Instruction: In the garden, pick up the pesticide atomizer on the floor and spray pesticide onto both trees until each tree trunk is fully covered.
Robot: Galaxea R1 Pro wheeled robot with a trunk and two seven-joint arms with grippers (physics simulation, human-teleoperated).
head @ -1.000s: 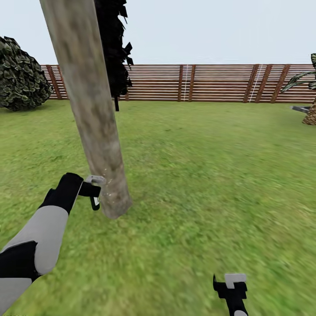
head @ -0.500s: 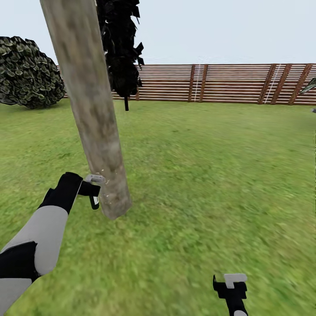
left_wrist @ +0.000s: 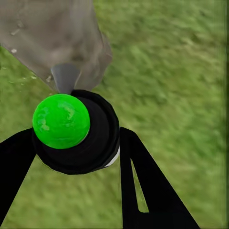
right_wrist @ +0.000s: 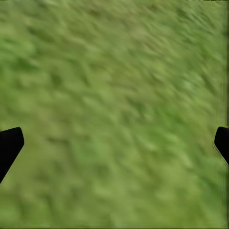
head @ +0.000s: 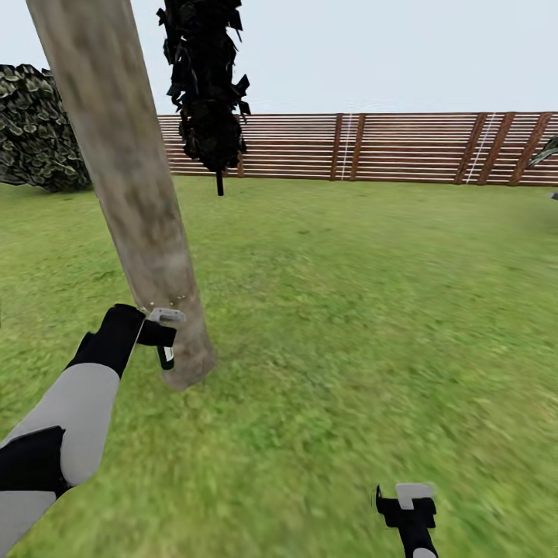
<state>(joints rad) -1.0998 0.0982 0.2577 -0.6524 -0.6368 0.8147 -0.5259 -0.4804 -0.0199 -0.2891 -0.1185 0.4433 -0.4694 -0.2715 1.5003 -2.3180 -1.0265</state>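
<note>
A thick, mottled beige-grey tree trunk (head: 128,178) leans up from the grass at the left. My left gripper (head: 165,341) sits right beside its base, shut on the pesticide atomizer (head: 166,356). In the left wrist view the atomizer (left_wrist: 62,121) shows a green ball top in a black collar between my black fingers (left_wrist: 138,186), its grey nozzle aimed at the trunk (left_wrist: 52,33). A few white pesticide specks (head: 167,301) dot the bark near the nozzle. My right gripper (head: 407,500) hangs open over bare grass, fingers (right_wrist: 9,145) wide apart.
A brown slat fence (head: 387,147) closes the far side of the lawn. A near-black column-shaped tree (head: 205,85) stands behind the trunk, and a round dark bush (head: 39,128) sits at far left. Open grass (head: 356,310) stretches to the right.
The camera has moved: the trunk and bush now sit further left in the picture. Both arms keep their places in the view, and the atomizer stays gripped.
</note>
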